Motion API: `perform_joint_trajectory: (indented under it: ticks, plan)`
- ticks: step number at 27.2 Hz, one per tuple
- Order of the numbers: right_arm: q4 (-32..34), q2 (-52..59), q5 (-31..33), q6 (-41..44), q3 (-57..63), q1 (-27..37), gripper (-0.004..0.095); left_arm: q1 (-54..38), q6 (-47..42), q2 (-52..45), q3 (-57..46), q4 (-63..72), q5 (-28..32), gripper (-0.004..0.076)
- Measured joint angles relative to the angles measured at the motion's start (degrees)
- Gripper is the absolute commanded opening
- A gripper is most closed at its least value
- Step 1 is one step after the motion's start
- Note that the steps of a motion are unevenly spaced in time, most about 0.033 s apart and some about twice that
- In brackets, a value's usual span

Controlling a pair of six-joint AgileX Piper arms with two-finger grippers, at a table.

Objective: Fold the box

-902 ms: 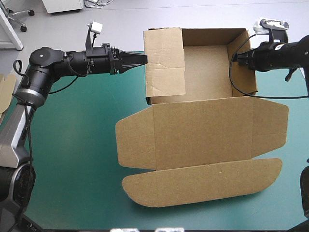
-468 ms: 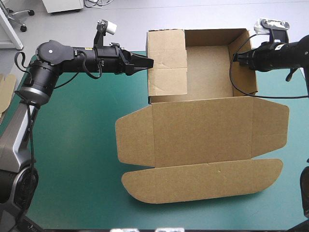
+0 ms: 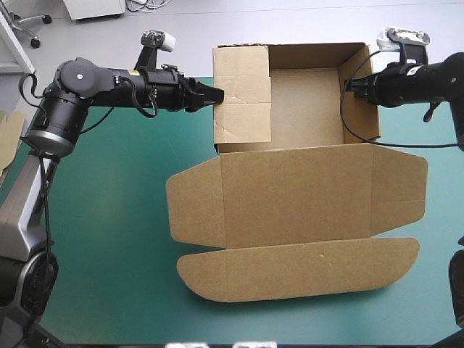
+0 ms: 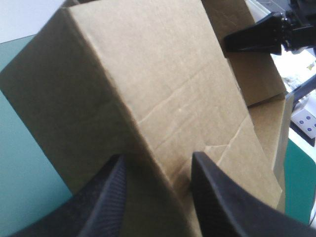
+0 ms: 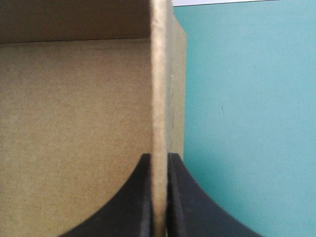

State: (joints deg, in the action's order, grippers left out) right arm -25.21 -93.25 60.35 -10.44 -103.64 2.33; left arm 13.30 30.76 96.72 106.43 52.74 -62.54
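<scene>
Box (image 3: 290,210) is seen from above on the teal-green cover (image 3: 101,232), brown tray walls raised at the far side, lid laid flat. At the left wrist, the left gripper (image 4: 158,159) is spread astride the left wall's fold. At the right wrist, the right wall is clamped by the right gripper (image 5: 159,157).
</scene>
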Motion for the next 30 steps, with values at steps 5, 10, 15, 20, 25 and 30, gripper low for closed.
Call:
perform_joint_trajectory:
  ticks: [5, 10, 15, 20, 25, 30]
  plan:
    - [1.85, -0.76, -0.33, 1.97, 0.0, -2.52, -0.0026, 0.07, -2.71, 0.0, 0.06, -2.07, 0.39, 0.031]
    - [2.39, -2.0, -0.61, 3.31, 0.0, -3.82, -0.0025, 0.18, -4.24, 0.0, 0.06, -3.38, 0.44, 0.031]
    - [2.96, -3.11, -1.29, 4.07, 0.0, -5.2, -0.0025, 0.21, -6.98, 0.52, 0.06, -7.88, 0.44, 0.031]
    - [4.94, -4.15, -1.98, 6.04, 0.0, -7.26, -0.0025, 0.42, -9.02, 0.78, 0.06, -12.26, 0.26, 0.031]
    - [5.12, -5.15, -2.93, 7.25, 0.06, -9.13, -0.0026, 0.57, -12.36, 0.78, 0.06, -19.04, 0.26, 0.031]
    - [5.07, -5.49, -3.04, 8.31, 0.06, -9.66, -0.0022, 0.63, -14.53, 0.78, 0.06, -23.23, 0.21, 0.031]
